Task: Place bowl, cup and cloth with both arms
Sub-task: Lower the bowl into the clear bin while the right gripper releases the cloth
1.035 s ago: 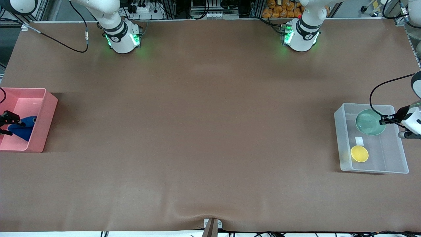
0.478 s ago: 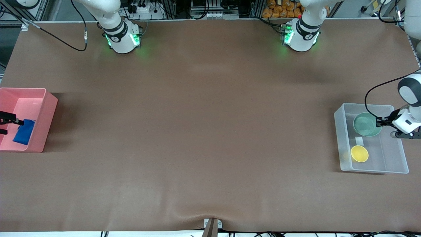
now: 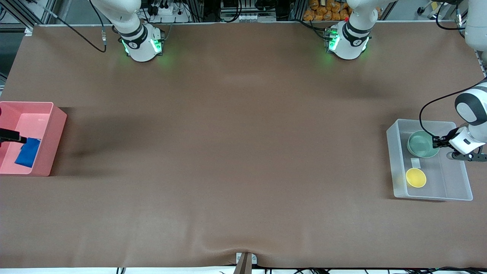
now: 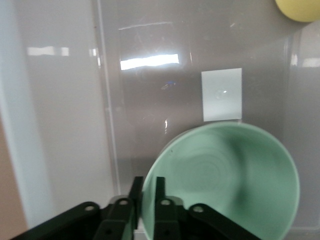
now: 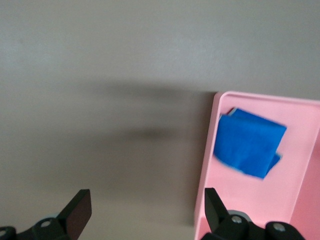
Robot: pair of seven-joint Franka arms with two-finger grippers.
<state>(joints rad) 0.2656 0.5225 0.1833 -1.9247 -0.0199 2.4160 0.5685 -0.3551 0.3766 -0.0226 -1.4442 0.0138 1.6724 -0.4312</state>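
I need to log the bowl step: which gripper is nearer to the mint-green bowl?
Left. The left gripper has its fingers around the mint-green bowl rim in the clear bin. The right gripper is open over the pink bin, by the blue cloth.

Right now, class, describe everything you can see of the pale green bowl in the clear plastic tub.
The small round pale mint-green glossy bowl looks like smooth glazed ceramic or plastic, wider than the small yellow cup, with faint rings in its hollow. It is inside the clear plastic tub, farther from the front camera than the cup. The left wrist view shows it tipped, the left pincer astride its rim, one finger inside and one outside. Whether its base rests on the tub floor cannot be told.
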